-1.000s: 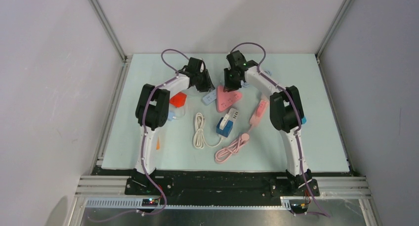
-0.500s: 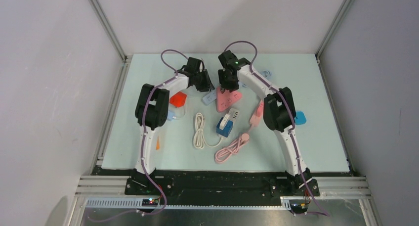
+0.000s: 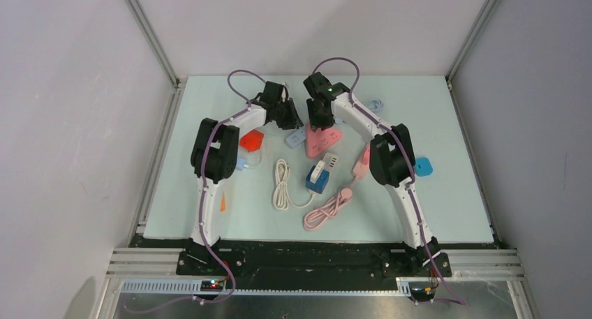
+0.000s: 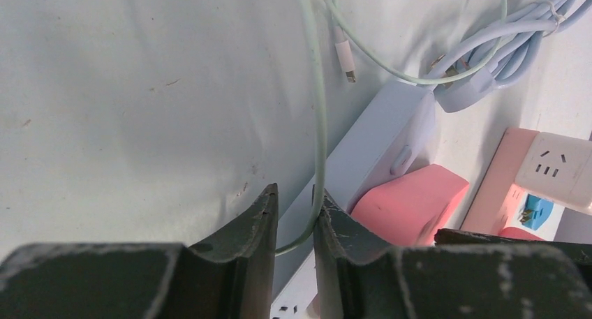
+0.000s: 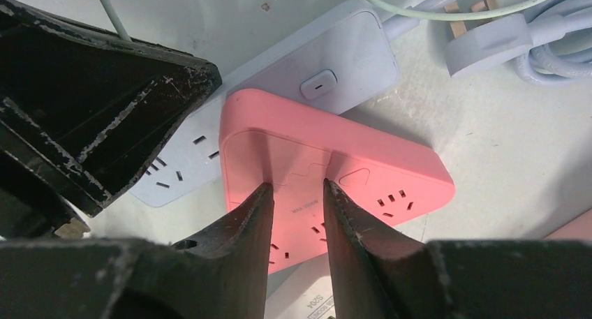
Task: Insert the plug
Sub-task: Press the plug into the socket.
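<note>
Approach seems the step in hand: the plug (image 5: pixel 489 43), pale lilac with pins bare, lies loose just past the switch end of the blue strip (image 5: pixel 349 54), in neither gripper. The left gripper (image 4: pixel 294 200) has its jaws a narrow slit apart, and a thin green cable (image 4: pixel 320 109) runs through unpinched, while the right gripper (image 5: pixel 299 193) hangs over the pink strip (image 5: pixel 391 165), equally narrow and empty. Next, one gripper likely must open wider, reach the plug, grasp its body and line its pins up with a socket.

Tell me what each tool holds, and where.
Left tool: green cable lies between its fingers, mid-length; grip cannot be told. Right tool: nothing, jaws apart over the pink strip.
</note>
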### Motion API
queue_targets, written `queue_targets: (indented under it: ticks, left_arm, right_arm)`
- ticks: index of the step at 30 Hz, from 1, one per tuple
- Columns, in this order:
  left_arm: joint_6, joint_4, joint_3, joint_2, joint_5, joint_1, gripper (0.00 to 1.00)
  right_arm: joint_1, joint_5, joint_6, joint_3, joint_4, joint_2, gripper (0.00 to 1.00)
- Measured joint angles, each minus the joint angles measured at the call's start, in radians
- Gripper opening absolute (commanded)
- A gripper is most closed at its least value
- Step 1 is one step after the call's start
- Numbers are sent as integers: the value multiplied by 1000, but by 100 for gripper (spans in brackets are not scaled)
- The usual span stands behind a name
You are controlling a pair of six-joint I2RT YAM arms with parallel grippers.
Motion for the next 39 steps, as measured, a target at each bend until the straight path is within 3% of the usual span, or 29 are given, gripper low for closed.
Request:
queue_targets:
  ticks: [16,39]
  left_arm:
    - [4,29,-54,0,41,-8,24]
    - [4,24,-54,0,50,-9,25]
  right_arm:
    - [-17,-17,21,-136,203,-77,35]
    - [5,-25,-3,-217,231,-114,32]
